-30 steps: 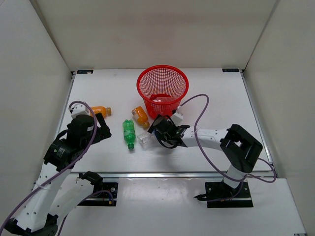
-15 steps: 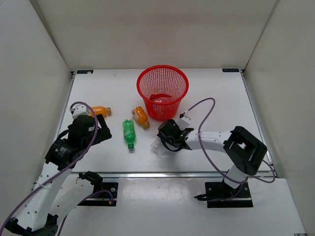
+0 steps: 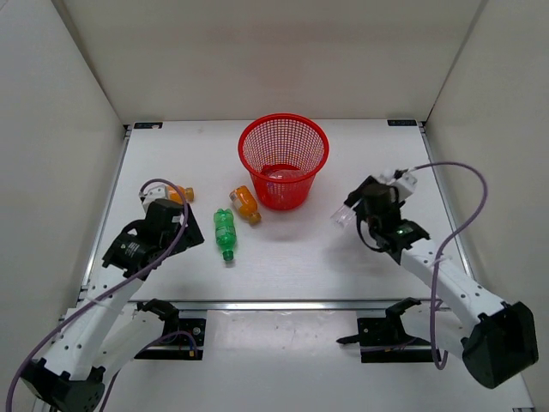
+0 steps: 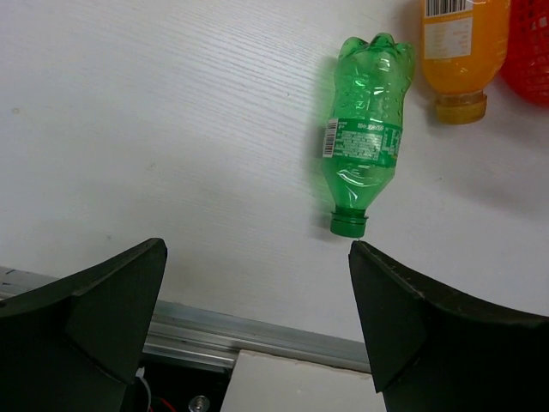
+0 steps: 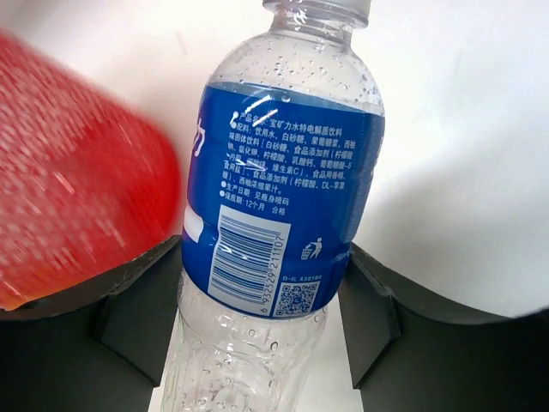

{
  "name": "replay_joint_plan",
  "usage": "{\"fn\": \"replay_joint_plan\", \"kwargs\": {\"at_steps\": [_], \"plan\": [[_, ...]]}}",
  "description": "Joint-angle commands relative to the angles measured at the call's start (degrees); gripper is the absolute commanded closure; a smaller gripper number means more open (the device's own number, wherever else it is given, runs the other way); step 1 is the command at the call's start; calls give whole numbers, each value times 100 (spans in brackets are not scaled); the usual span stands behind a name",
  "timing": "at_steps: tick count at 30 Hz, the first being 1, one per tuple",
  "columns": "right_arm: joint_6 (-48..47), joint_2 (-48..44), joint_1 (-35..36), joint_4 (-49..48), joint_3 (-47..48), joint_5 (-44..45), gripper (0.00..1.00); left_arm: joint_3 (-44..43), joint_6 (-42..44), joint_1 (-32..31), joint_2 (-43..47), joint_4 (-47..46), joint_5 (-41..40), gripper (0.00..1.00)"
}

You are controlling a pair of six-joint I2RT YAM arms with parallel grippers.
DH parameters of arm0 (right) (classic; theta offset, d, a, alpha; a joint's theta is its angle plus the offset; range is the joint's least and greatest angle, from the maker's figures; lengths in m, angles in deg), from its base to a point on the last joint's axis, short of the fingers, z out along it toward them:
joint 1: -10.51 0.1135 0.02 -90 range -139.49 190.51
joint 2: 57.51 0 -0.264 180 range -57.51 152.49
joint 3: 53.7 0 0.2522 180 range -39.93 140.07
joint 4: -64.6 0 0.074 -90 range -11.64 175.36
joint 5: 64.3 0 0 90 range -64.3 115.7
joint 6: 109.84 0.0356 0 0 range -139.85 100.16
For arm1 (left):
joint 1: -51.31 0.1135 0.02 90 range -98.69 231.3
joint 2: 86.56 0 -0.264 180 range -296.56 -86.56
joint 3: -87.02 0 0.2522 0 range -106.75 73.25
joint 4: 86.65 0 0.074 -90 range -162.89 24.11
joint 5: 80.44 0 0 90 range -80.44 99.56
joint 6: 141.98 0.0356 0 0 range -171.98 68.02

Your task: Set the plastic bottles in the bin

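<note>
Right gripper (image 5: 262,300): clamped on 1 blue-label bottle (image 5: 283,197), long axis crossing the jaws; bin (image 3: 257,167) lies leftward, seemingly near.

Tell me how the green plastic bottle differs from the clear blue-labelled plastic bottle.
The green plastic bottle is tinted green all over; the clear blue-labelled plastic bottle is see-through with a blue wrap. The green bottle lies loose on the white table; the clear one sits in the right gripper. Both are outside the red mesh bin.
</note>
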Motion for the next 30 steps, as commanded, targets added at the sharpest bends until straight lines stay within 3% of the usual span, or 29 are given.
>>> {"fn": "replay_joint_plan", "kwargs": {"at_steps": [1,6,9,13,17,18,19,23,25,28,30], "plan": [[-1930,-360,-757,-996,886,-282,92,55,-137,100,-35,-363,188,2],[-3720,454,-620,-2121,2547,-1571,87,319,-243,188,-325,-678,460,2],[-4435,1360,-461,-2175,3496,-2636,88,451,-313,197,-439,-846,601,1],[-5093,2449,-84,-2806,3929,-3786,88,495,-296,206,-457,-1030,786,1],[-5613,3276,84,-2906,4290,-4359,78,626,-340,224,-492,-1065,847,1],[-5605,3391,110,-2800,4456,-4343,73,679,-322,206,-536,-1083,891,1],[-5649,3566,93,-2686,4579,-4438,61,662,-374,223,-563,-1144,970,2],[-5658,3595,189,-2755,4370,-4379,40,741,-463,153,-720,-1364,1049,1],[-5693,3525,155,-2694,4352,-4352,18,820,-428,136,-878,-1513,1093,1],[-5789,3410,155,-2456,4370,-4115,1,837,-445,48,-1063,-1803,1129,1],[-5737,3095,93,-2395,4247,-3861,1,811,-428,117,-1248,-2023,1190,1]]}}
